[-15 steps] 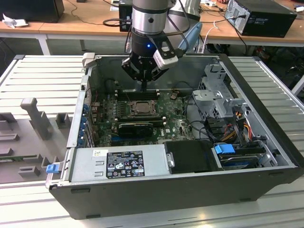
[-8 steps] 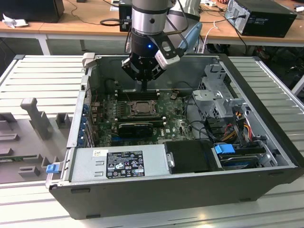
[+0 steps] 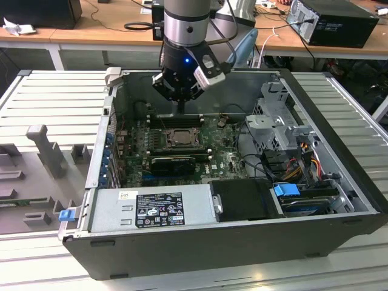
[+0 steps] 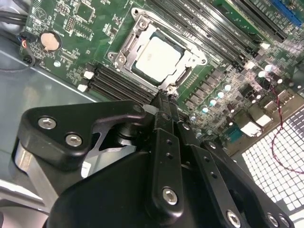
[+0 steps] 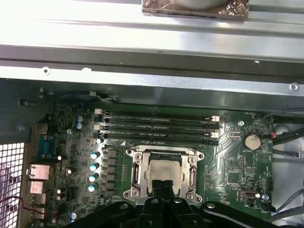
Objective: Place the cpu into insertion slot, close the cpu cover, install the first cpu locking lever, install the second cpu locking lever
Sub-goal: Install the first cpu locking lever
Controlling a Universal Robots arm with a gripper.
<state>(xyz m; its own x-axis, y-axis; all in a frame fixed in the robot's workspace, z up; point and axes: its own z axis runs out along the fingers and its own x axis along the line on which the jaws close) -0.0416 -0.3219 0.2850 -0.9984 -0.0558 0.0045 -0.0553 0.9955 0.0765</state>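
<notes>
The open computer case [image 3: 242, 242] lies on its side on the ribbed grey counter [image 3: 54, 91]. Everything here is placed from the insertion slot [image 3: 167, 134], near the middle of the green motherboard [image 3: 227, 160].

Well off to the exterior view's left of the slot, outside the case, a grey moulded fixture [image 3: 45, 148] sits on the counter. On that same side, towards the front, a blue latch [image 3: 66, 213] sticks out at the case's corner.

Just beside the slot, on the arm's side, run the long black memory slots [image 5: 156, 126]. The cpu [image 4: 158, 57] sits in the slot with its pale face up. The cpu cover [image 5: 191, 173] lies flat around it — the chip shows through its square window.

The gripper [image 4: 161, 97] hangs well above the slot, its jaws pressed together and holding nothing. The tips do not touch the metal rim.

In front of the slot, against the case's front wall, lies the grey power supply [image 3: 151, 209]. A round coin battery [image 5: 251, 141] sits near the slot on the board. Further to the exterior view's right of the slot stands the metal drive cage [image 3: 276, 121] — and beyond it, a bundle of coloured cables [image 3: 303, 160].
</notes>
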